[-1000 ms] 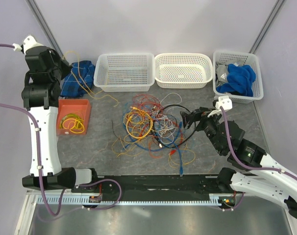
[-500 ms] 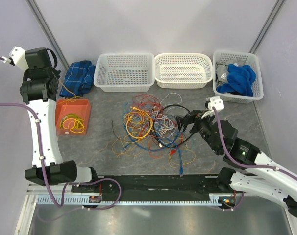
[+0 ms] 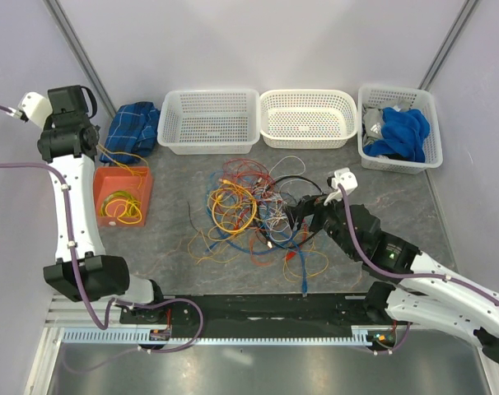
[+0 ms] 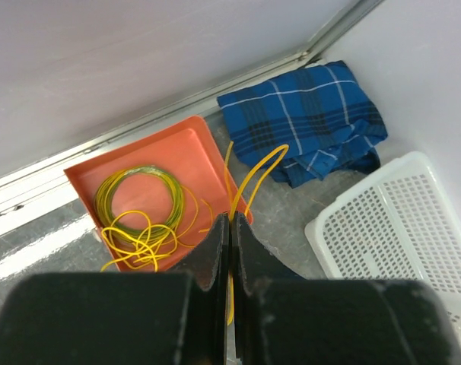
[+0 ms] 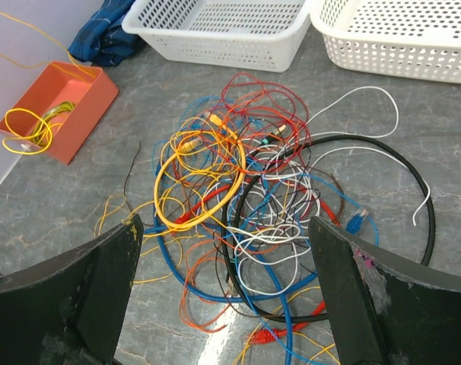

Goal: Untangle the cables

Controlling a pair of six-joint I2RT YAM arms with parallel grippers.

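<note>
Top external view lays out the whole table (image 3: 159,247) for you: the cables (image 3: 254,210) sit in a loose jumble at its middle, in front of three white baskets (image 3: 208,121), with the orange tray (image 3: 122,177) well off to their left. What it cannot give you is the left gripper's pinch. The left wrist view does: the left gripper (image 4: 230,228) is clamped tight on a single yellow wire (image 4: 255,169), which loops out ahead of its tips, past the tray's corner and toward the blue plaid cloth (image 4: 306,122). A coil of yellow-green wire (image 4: 139,201) lies inside the tray. The right wrist view gives you the tangle close up: yellow, orange, red, blue and white strands crossing one another, and a thick black loop (image 5: 413,190) curving round the right side.

Against a second ago, the left arm has swung from beside the plaid cloth toward the tray. The right arm has moved left — from beside the pile to over its right edge.

The right gripper (image 5: 224,222) is spread as wide as it goes, its fingers (image 5: 93,289) on either side of the tangle, grasping nothing. They are well above the strands and brush none.
</note>
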